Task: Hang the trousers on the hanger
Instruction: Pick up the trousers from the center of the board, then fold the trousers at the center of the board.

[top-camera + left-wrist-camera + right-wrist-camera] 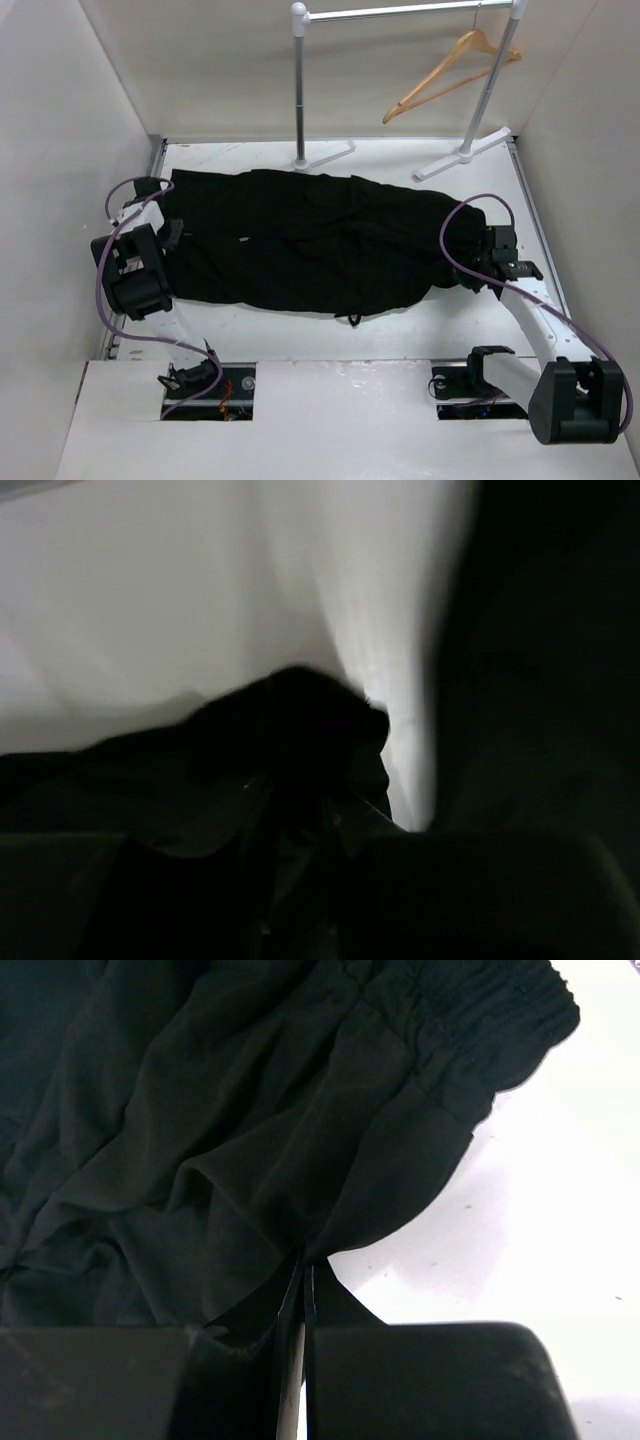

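Observation:
The black trousers (310, 245) lie spread lengthwise across the white table, the elastic waistband (480, 1005) at the right end. My left gripper (172, 232) is at their left end; its wrist view is very dark, and the fingers (345, 825) are slightly open at a bunch of black cloth (300, 720). My right gripper (472, 266) is at the right end, its jaws shut (303, 1278) on a fold of cloth just below the waistband. The tan wooden hanger (450, 72) hangs tilted from the rack's rail at the back right, clear of both grippers.
The silver-and-white clothes rack (300, 90) stands at the back of the table, its feet (462, 155) on the far edge. White walls close in the left, right and back. Purple cables (460, 225) loop from both arms over the table.

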You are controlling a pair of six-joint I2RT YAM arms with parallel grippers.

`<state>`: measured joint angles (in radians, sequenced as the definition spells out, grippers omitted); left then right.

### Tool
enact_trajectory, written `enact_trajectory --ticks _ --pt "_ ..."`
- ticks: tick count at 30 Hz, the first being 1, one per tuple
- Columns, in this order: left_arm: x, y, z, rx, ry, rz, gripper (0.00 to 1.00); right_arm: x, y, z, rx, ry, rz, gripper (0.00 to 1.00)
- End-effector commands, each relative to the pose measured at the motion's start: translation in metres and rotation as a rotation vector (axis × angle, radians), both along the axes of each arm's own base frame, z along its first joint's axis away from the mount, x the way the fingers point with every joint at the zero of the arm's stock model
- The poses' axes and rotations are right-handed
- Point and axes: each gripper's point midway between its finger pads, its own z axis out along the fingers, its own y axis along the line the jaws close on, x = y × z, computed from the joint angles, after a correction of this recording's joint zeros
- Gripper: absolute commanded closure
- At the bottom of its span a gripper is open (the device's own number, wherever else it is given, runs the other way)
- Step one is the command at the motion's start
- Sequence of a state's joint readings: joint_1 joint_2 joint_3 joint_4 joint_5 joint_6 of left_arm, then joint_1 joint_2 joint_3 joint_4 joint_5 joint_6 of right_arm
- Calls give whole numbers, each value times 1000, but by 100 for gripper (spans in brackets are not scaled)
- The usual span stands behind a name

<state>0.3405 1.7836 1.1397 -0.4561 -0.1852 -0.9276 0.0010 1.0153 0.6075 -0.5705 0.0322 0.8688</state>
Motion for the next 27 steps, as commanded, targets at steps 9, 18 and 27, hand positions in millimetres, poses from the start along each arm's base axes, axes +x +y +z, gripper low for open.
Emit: enact_trajectory --ticks 9,18,27 --pt "-87 2 79 71 -160 67 55 11 22 15 76 -98 59 94" --pt "-176 -39 21 -45 -72 131 52 6 31 15 92 -101 103 93" --pt "-148 -16 1 -43 -128 167 59 -2 35 7 85 -79 125 94"
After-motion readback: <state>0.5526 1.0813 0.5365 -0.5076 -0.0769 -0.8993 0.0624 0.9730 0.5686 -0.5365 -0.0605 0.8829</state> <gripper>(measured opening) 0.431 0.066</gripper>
